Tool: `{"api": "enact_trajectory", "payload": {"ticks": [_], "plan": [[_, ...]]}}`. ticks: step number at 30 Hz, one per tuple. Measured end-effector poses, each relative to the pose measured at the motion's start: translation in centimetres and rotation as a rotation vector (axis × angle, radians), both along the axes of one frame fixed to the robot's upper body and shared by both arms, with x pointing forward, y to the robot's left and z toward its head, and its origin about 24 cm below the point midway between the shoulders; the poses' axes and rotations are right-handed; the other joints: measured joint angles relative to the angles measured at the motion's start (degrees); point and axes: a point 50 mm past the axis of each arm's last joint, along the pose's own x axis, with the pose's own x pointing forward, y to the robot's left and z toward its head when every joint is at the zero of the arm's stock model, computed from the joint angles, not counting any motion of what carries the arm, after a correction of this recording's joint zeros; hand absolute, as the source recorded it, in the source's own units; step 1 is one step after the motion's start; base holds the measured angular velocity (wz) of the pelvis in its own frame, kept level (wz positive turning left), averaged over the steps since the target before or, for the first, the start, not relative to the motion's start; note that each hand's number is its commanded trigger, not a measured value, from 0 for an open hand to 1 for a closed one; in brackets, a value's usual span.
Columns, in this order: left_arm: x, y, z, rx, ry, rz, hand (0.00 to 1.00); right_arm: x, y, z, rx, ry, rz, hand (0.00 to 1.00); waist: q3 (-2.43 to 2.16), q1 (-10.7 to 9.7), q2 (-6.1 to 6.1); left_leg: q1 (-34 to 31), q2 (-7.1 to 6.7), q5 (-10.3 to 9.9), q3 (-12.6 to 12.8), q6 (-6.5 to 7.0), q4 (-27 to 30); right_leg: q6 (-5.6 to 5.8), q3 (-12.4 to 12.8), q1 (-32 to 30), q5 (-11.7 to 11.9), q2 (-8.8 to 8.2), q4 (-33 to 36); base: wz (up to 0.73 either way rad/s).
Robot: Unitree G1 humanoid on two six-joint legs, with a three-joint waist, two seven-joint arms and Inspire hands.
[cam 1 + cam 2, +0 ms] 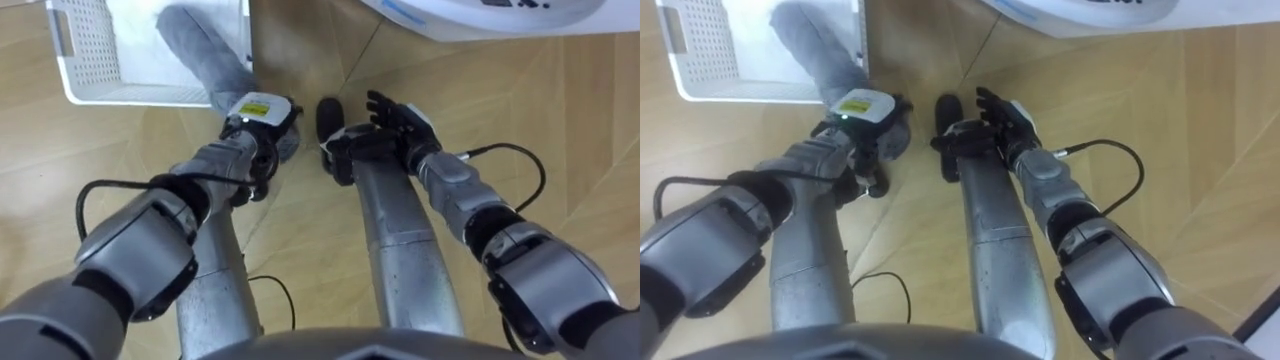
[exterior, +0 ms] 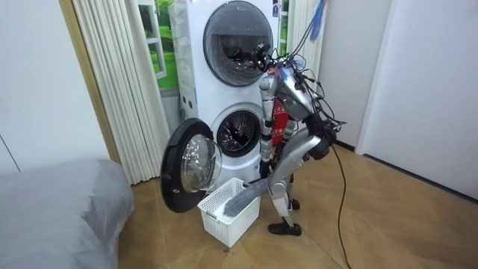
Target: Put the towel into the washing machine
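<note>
The left hand [image 1: 262, 122] hovers open over 1 end of a grey, rolled-up towel [image 1: 200, 45], which trails over the rim of the white basket [image 1: 90, 60]. The right hand [image 1: 400, 118] hangs slack-fingered just beside. Beyond, the washing machine [image 2: 213, 119] stands with its door open.

Head eyes look down close; room camera faces from afar, sharing the basket [image 1: 95, 60].
</note>
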Motion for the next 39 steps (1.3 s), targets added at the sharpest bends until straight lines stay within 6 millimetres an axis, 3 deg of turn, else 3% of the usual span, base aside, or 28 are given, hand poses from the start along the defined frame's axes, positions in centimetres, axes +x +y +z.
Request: {"api": "enact_trajectory", "payload": {"ticks": [9,19,25,29,31,34,37,39], "plan": [[-0.6,0.9,-0.8,0.076,0.13,0.024,1.0,-0.3,1.2,-0.4,0.013,0.033,0.011,0.0,-0.08,-2.7,-0.12,3.2,-0.29,0.1,0.2,-0.17,-1.2,0.03,0.5,2.8,0.0,0.11,-0.8,-0.01],[-2.3,-0.3,-2.2,0.047,0.198,0.006,1.0,-1.9,0.8,-1.8,-0.007,0.087,0.015,0.0,-0.28,-2.0,0.06,12.0,-0.45,0.4,0.9,-0.52,-5.7,0.23,0.3,11.4,0.3,0.25,-5.2,-0.03],[-3.1,-0.8,-2.9,-0.022,0.156,0.024,1.0,-2.9,0.0,-2.7,-0.052,0.125,0.003,0.0,-0.42,0.6,0.18,17.8,-0.63,0.6,1.6,-0.66,-8.4,0.28,0.4,16.8,0.3,0.25,-7.4,-0.02],[-3.6,-0.8,-3.0,-0.111,0.073,0.058,1.0,-3.8,-0.7,-3.3,-0.048,0.137,-0.011,0.0,-1.16,2.5,1.29,21.5,-0.82,0.8,0.8,-0.9,-9.9,0.28,-0.7,21.3,0.3,0.02,-9.4,0.06],[-3.8,-0.3,-3.2,-0.125,0.04,0.074,1.0,-4.1,-1.1,-3.4,-0.06,0.14,-0.007,0.0,-1.25,3.2,1.43,23.4,-1.18,1.1,0.8,-0.84,-11.0,0.34,-0.8,23.2,0.3,-0.27,-10.2,0.09],[-3.0,0.8,-2.3,-0.176,-0.055,0.122,1.0,-4.3,-1.0,-3.4,-0.045,0.129,-0.003,0.0,-1.35,3.7,1.57,25.2,-1.68,1.8,0.8,-0.51,-12.7,0.67,-1.4,25.0,0.6,-0.98,-11.3,0.13],[-2.3,1.6,-1.3,-0.262,-0.164,0.206,1.0,-4.7,-1.3,-3.2,-0.056,0.097,0.027,0.0,-1.42,3.7,1.7,26.6,-3.26,3.0,-0.3,-0.43,-14.7,0.89,-2.2,26.7,0.7,-2.09,-12.3,0.22],[-1.9,1.8,-0.4,-0.347,-0.243,0.243,1.0,-4.8,-1.7,-3.3,-0.073,0.088,0.032,0.0,-1.42,4.4,1.71,27.5,-3.39,3.1,-0.5,-0.28,-15.3,1.09,-2.6,27.9,0.8,-2.26,-13.2,0.11]]}}
